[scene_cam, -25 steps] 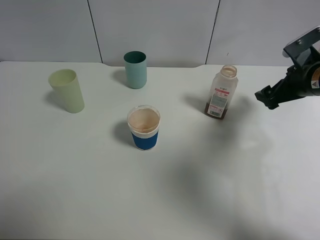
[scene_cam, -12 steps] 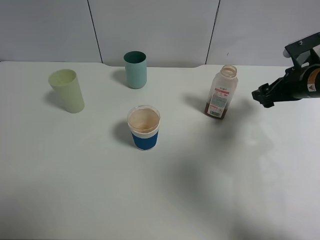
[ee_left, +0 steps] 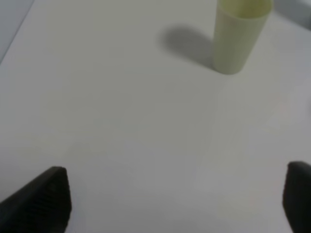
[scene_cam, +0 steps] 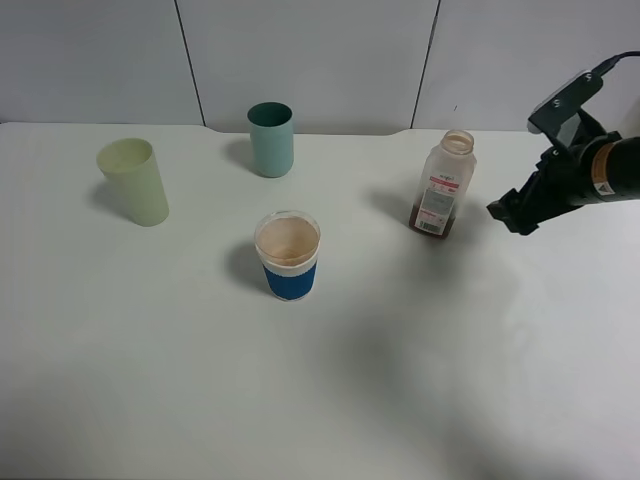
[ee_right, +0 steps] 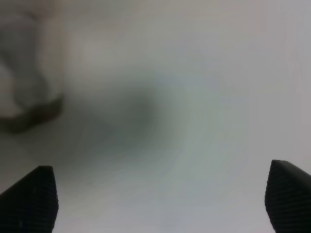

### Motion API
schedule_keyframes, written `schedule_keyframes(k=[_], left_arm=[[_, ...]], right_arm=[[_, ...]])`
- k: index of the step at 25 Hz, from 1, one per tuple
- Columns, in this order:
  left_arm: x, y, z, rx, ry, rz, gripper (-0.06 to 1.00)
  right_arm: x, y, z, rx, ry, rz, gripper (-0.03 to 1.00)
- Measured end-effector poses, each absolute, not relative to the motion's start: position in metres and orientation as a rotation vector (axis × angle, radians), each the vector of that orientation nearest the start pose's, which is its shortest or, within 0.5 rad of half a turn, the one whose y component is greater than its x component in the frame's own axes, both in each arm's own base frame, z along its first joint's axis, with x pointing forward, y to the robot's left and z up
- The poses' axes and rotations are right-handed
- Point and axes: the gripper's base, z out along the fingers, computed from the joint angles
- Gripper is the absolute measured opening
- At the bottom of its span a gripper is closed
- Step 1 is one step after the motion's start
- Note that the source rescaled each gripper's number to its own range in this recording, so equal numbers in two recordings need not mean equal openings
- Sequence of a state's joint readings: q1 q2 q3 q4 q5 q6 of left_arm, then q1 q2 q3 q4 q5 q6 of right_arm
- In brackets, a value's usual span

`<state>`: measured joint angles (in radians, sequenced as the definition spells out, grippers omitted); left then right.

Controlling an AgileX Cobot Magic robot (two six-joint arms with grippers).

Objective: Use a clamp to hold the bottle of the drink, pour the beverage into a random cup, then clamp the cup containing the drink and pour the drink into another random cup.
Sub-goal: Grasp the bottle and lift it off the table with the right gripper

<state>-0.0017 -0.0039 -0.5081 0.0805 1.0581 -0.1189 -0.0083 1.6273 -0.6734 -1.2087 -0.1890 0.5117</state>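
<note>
one bottle [scene_cam: 443,186] stands on the white table [scene_cam: 180,360] before grey wall panels [scene_cam: 310,50].

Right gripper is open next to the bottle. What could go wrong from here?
1. The bottle is uncapped and nearly empty, so probably light. A finger of the right gripper clipping its side could tip it and spill what remains.
2. In the right wrist view the bottle is only a blur off to one side, not between the fingers, so alignment is hard to judge there. Rely on the high camera.
</note>
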Motion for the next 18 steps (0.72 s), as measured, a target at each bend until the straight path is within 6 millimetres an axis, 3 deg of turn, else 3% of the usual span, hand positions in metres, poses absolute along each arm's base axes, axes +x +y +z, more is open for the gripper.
schedule_keyframes(k=[10,18], left_arm=[[-0.006,0.006,0.280,-0.123,2.024,0.020,0.95],[-0.006,0.006,0.280,-0.123,2.024,0.020,0.95]], right_arm=[[0.295,0.032,0.162,-0.961,2.118,-0.035,0.81],[0.300,0.047,0.138,-1.005,2.126,0.122,0.81]])
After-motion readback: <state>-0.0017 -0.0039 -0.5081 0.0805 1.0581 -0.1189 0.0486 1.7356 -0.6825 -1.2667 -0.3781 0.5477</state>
